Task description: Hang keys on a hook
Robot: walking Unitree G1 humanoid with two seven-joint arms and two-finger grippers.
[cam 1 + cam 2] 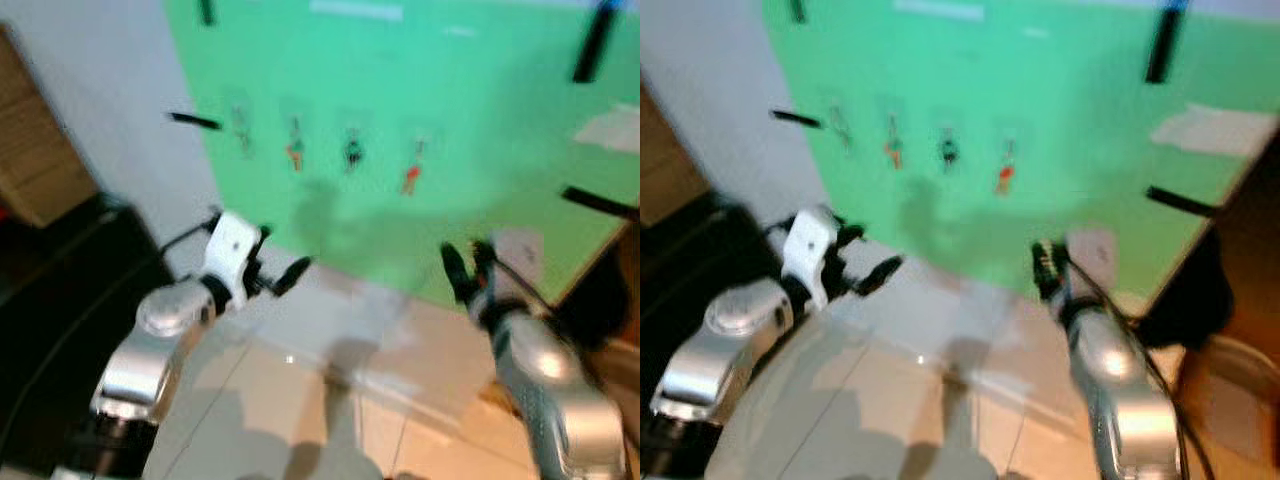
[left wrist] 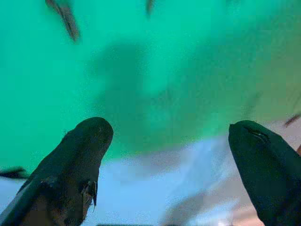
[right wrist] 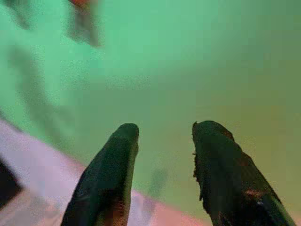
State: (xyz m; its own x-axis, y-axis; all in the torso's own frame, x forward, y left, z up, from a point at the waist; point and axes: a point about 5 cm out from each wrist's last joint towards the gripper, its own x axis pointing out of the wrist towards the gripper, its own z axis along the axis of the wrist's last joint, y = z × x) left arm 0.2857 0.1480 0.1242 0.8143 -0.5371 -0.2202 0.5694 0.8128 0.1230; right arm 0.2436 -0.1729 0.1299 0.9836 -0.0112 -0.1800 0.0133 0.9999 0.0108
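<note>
A green board (image 1: 420,90) covers the wall ahead, blurred. Several keys with tags hang in a row on small hooks: a pale one (image 1: 242,130), an orange one (image 1: 295,150), a dark one (image 1: 353,150) and a red one (image 1: 412,175). My left gripper (image 1: 278,272) is raised below the left end of the row, well short of the board. In the left wrist view it (image 2: 169,141) is wide open and empty. My right gripper (image 1: 465,265) is raised below and to the right of the red key. The right wrist view shows it (image 3: 164,132) open with nothing between its fingers.
Black tape strips (image 1: 595,42) and a white sheet (image 1: 612,128) sit on the board. A dark cabinet (image 1: 60,290) stands low at the left and wooden furniture (image 1: 40,150) above it. Pale floor tiles (image 1: 330,380) lie below. A dark shape (image 1: 600,300) stands at the right.
</note>
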